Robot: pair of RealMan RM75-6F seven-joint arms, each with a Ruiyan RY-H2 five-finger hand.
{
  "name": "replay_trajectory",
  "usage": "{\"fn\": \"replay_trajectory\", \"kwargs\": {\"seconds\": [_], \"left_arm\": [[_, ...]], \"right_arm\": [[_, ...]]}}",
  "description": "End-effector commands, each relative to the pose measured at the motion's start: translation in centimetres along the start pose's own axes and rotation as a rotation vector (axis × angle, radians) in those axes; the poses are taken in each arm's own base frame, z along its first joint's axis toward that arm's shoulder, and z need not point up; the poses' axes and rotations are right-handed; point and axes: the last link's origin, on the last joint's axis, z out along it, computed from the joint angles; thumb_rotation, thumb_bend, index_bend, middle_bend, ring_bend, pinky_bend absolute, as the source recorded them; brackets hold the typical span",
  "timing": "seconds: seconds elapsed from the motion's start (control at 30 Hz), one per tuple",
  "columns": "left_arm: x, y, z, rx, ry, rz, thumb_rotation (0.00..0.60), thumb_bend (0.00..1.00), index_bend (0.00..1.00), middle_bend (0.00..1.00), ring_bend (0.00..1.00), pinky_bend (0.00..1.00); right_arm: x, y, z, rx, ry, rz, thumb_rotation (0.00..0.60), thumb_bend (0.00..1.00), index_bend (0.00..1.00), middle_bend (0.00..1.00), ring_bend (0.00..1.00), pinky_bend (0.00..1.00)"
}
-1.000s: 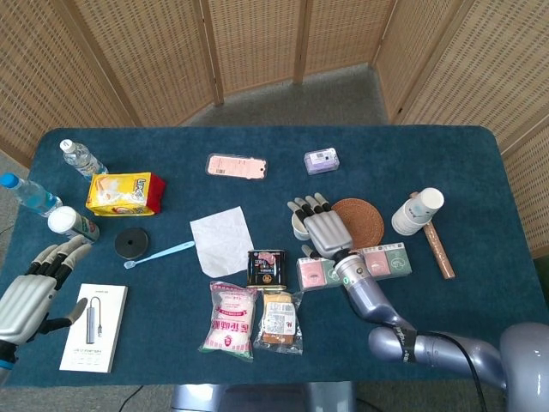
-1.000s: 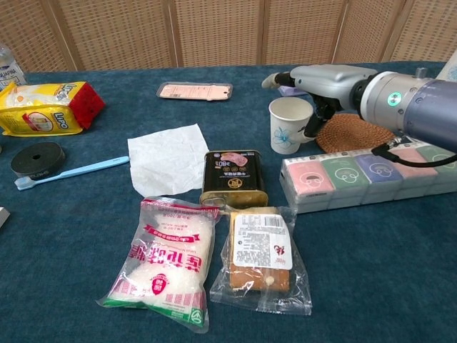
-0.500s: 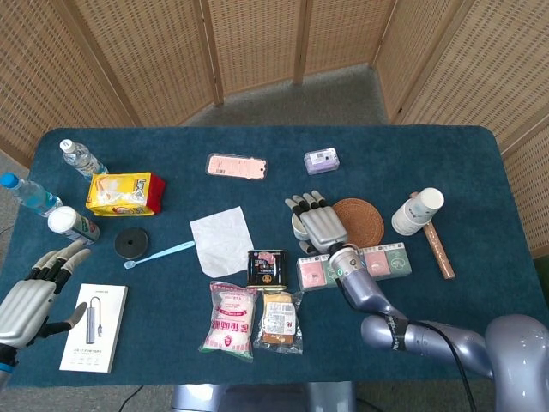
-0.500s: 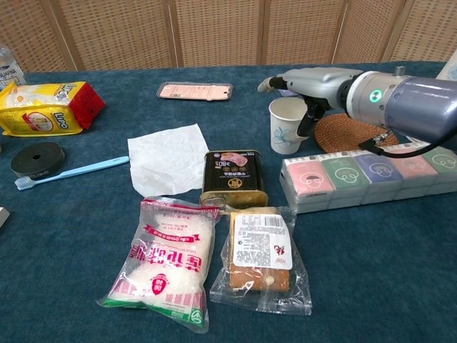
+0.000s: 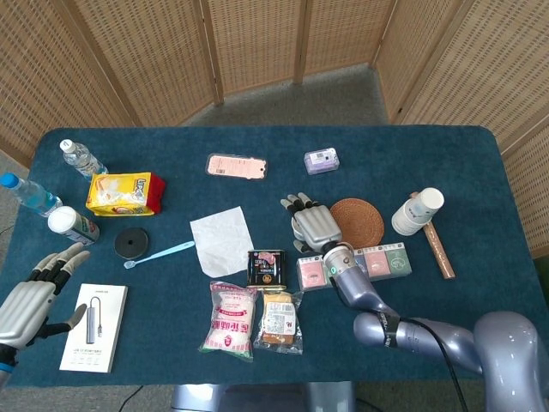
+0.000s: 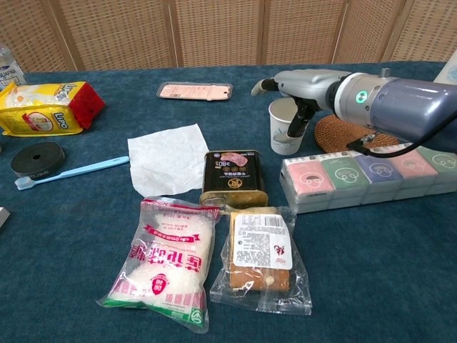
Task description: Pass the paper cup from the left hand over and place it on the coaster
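A white paper cup with a blue flower print stands upright on the blue table, just left of the round woven coaster. My right hand hovers palm down right over the cup, its fingers stretched out past the rim and one finger reaching down at the cup's right side. In the head view the hand hides nearly all of the cup. I cannot tell whether it touches the cup. My left hand stays at the table's near left corner, fingers spread, holding nothing.
A row of tissue packs lies in front of the coaster and a dark tin can stands near the cup. A stack of paper cups is right of the coaster. A napkin, snack bags and bottles fill the left side.
My right hand has shifted slightly left and sunk a little over the cup. My left hand has sunk slightly toward the table's corner. The cup has not moved.
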Motion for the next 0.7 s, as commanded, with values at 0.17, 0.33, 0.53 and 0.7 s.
{"fn": "replay_trajectory", "kwargs": {"seconds": [0.17, 0.33, 0.53, 0.7], "left_arm": [[-0.18, -0.23, -0.16, 0.011, -0.028, -0.014, 0.6, 0.46, 0.0, 0.0, 0.0, 0.0], [-0.3, -0.31, -0.14, 0.007, -0.038, -0.015, 0.6, 0.46, 0.0, 0.0, 0.0, 0.0], [-0.43, -0.38, -0.07, 0.002, -0.04, -0.017, 0.6, 0.46, 0.0, 0.0, 0.0, 0.0], [-0.32, -0.42, 0.05, -0.007, -0.018, -0.025, 0.6, 0.46, 0.0, 0.0, 0.0, 0.0]], "right_arm": [[0.23, 0.19, 0.52, -0.011, 0.004, -0.009, 0.6, 0.38, 0.19, 0.11, 0.11, 0.4], [0.32, 0.33, 0.63, -0.015, 0.009, -0.012, 0.6, 0.38, 0.25, 0.14, 0.15, 0.43], [0.34, 0.45, 0.52, -0.016, 0.006, -0.01, 0.6, 0.39, 0.28, 0.15, 0.16, 0.45], [0.67, 0.51, 0.46, -0.006, 0.012, -0.015, 0.6, 0.39, 0.29, 0.16, 0.19, 0.46]]}}
